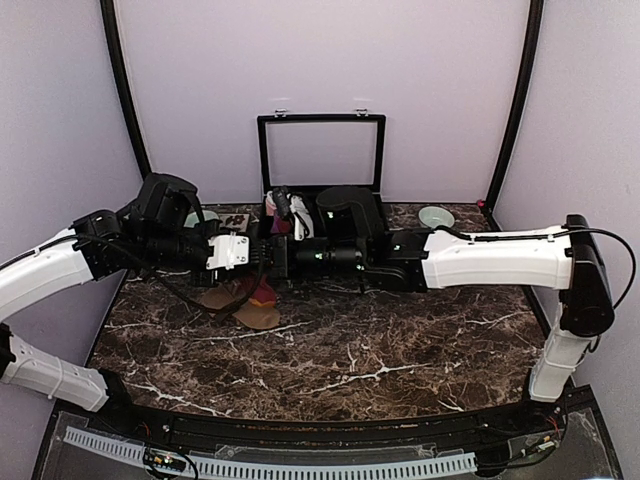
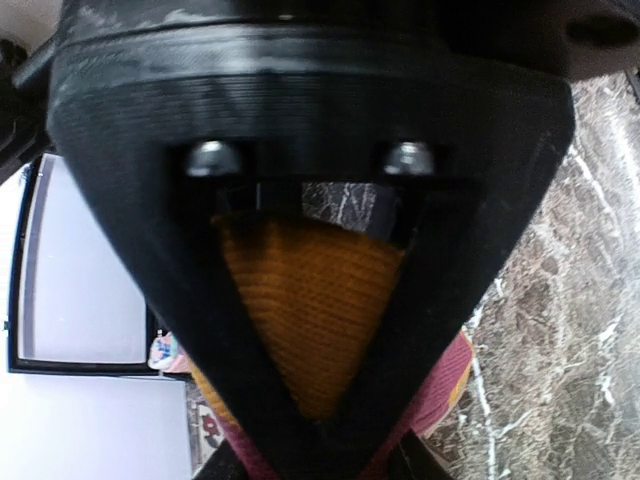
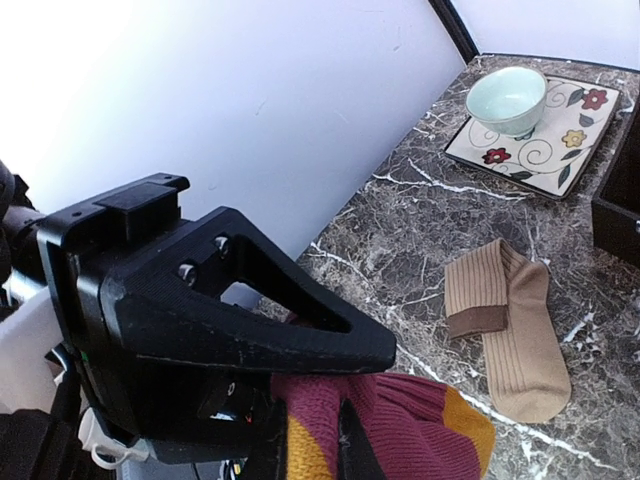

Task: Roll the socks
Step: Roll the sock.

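R jaws pressed together, pinching red sock [image 3: 410, 420] at near edge. L jaws partly spread astride same sock, orange fabric between them; gripping or not, couldn't tell. Tan sock [image 3: 510, 340] lay flat on table [image 3: 400, 240] just beside red one, cuff end folded over. Bowl [image 3: 507, 97] sat on flowered plate [image 3: 575, 140] farther back.

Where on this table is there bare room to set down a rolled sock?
Bare: the near half of the table, from the tan sock to the near edge. Crowded: the back, with the black case, and left-centre, around the maroon sock.
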Controlling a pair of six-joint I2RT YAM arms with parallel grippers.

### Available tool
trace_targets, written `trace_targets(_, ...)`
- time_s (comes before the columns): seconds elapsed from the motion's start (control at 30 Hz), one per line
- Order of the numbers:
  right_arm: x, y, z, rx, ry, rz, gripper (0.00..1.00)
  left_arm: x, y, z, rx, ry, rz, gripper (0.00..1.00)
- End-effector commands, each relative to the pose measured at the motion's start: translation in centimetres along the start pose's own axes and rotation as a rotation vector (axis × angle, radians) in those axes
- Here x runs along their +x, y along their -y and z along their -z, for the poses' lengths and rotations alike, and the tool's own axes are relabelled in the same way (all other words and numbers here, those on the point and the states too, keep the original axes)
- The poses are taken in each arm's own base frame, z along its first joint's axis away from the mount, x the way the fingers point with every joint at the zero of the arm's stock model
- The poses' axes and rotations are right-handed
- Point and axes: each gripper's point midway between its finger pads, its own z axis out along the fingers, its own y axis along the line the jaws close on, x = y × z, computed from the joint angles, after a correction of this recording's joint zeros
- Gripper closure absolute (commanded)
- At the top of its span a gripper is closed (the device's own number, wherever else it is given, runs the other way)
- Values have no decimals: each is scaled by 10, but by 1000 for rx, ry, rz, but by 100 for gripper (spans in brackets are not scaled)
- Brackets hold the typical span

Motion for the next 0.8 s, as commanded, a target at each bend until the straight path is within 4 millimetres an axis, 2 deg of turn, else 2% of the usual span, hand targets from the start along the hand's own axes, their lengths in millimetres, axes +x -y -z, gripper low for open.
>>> trace_targets(0.0, 0, -26, -4, -119, 13, -84, 100, 2, -25, 5, -170, -37, -101, 61)
trace_targets(0.1, -1, -20, -6, -114, 18, -150, 100, 7, -32, 2, -255, -77, -189, 64)
trace_targets(0.17, -1, -20, -6, -120, 19, -180, 100, 12, -36, 2, -308, -108, -248, 70)
trace_targets(0.2, -2, -20, -6, -121, 20, -182, 100, 14, -37, 2, -319, -113, -264, 77)
trace_targets(0.27, -2, -18, -6, -106, 19, -171, 100, 9, -38, 7, -327, -88, -242, 100)
trace_targets(0.37, -2, -14, -1, -79, 24, -109, 75, -5, -25, 17, -204, -5, -132, 100)
trace_targets(0.47, -10, -14, 11, -76, 52, -26, 64, -24, -1, 26, 13, 73, 33, 100)
trace_targets(0.57, -15, -18, 23, -64, 64, 77, 58, -45, 17, 36, 240, 148, 206, 100)
trace_targets(0.7, -11, -14, 36, -18, 50, 199, 56, -70, 24, 56, 468, 231, 351, 100)
trace_targets(0.77, -9, -18, 46, -43, 58, 246, 54, -76, 30, 63, 569, 236, 393, 100)
